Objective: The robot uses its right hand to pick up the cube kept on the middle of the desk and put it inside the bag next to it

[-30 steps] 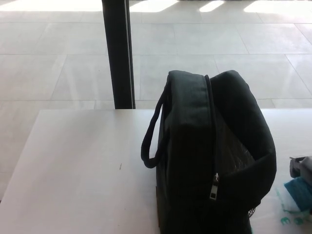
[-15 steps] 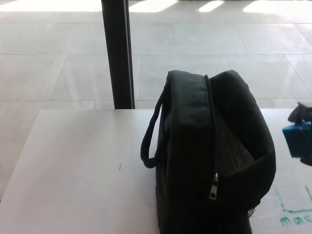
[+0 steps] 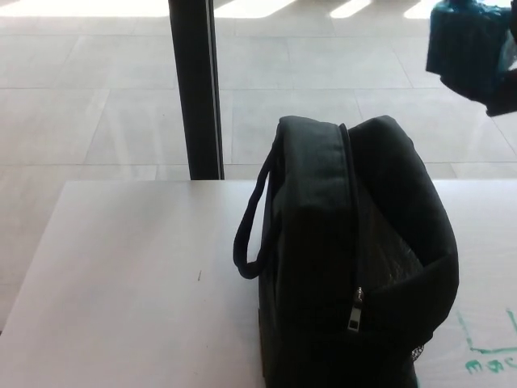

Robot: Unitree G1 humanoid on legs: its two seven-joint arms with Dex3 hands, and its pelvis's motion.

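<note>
My right robot hand point(image 3: 502, 77) is raised at the top right of the head view, above and beyond the right side of the bag point(image 3: 355, 259). It is clamped on the cube point(image 3: 467, 40), which is off the tabletop point(image 3: 129, 275) and well above the bag's opening. My left robot hand is not in view.

Task status, as judged from this view:
- Pick-up: done. The cube is held in the air.
- Transfer: in hand. The cube is not yet over the opening.
- Release into the bag: not yet done.

What is left is to bring the cube over the open compartment, lower it and let go.

Materials and shapes:
- Cube: blue-teal, blocky, wrapped in crinkled, shiny plastic. Its lower right part is hidden by my dark fingers.
- Bag: black woven fabric, soft-sided, upright near the tabletop's right edge. A zipper runs along its top and down its front, with a metal pull low on the near side. The right compartment gapes open and shows a mesh lining. A looped fabric handle hangs on the left side.
- Tabletop: white, smooth, matte, with green marking at the near right corner.
</note>
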